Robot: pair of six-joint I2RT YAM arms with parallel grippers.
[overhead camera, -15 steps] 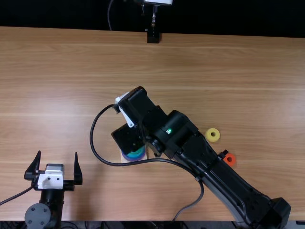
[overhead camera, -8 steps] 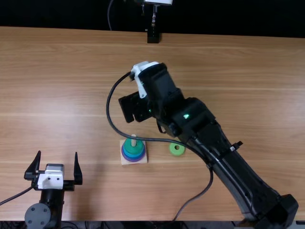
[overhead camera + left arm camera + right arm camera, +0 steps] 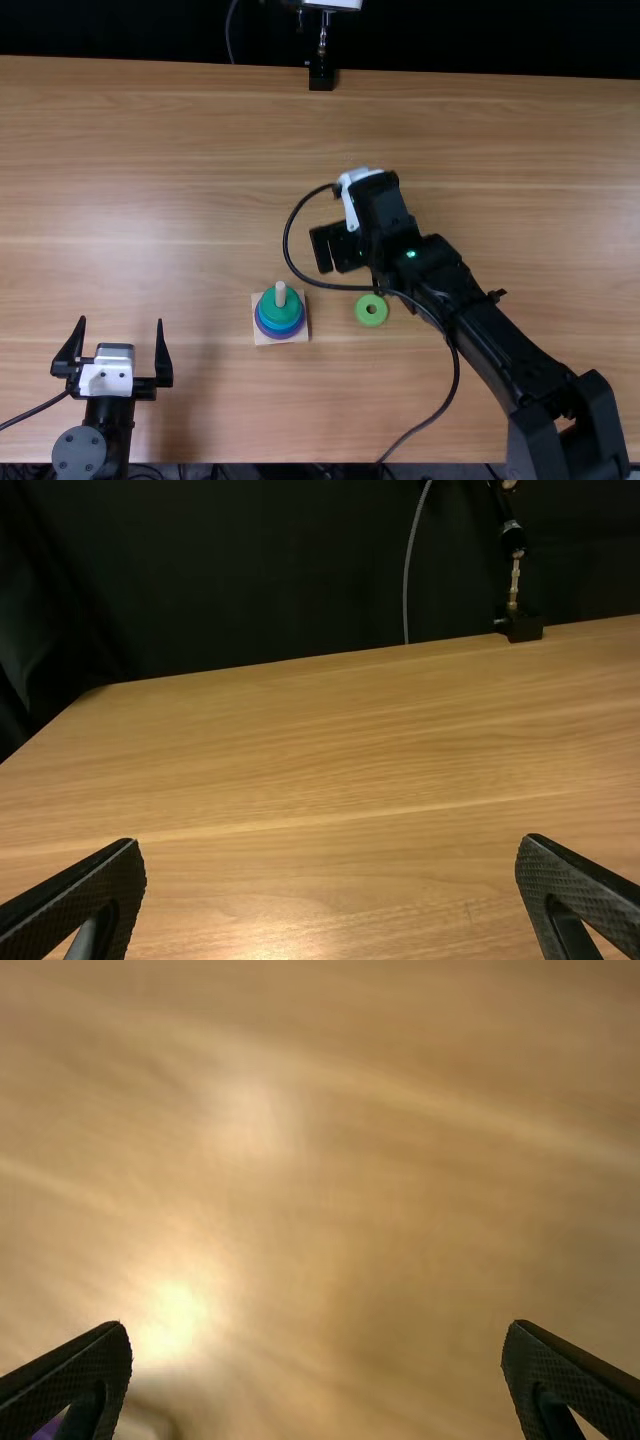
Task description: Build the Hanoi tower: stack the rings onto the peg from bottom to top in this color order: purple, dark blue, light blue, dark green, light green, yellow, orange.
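Swung rightward since the earlier frame, my black jointed right arm (image 3: 480, 325) holds its two-fingered gripper (image 3: 316, 1324) wide and empty, presumably for pickup, at one o'clock from the square wooden peg base (image 3: 261, 338); the flat light green ring (image 3: 371, 321), at three o'clock, likely goes next.

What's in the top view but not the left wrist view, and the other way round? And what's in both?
Top view: the peg with its stacked rings, the light green ring and the right arm.

Left wrist view: the table's far left corner.

Both: the wooden table, the open left pincer, a thin cable and a small black block.
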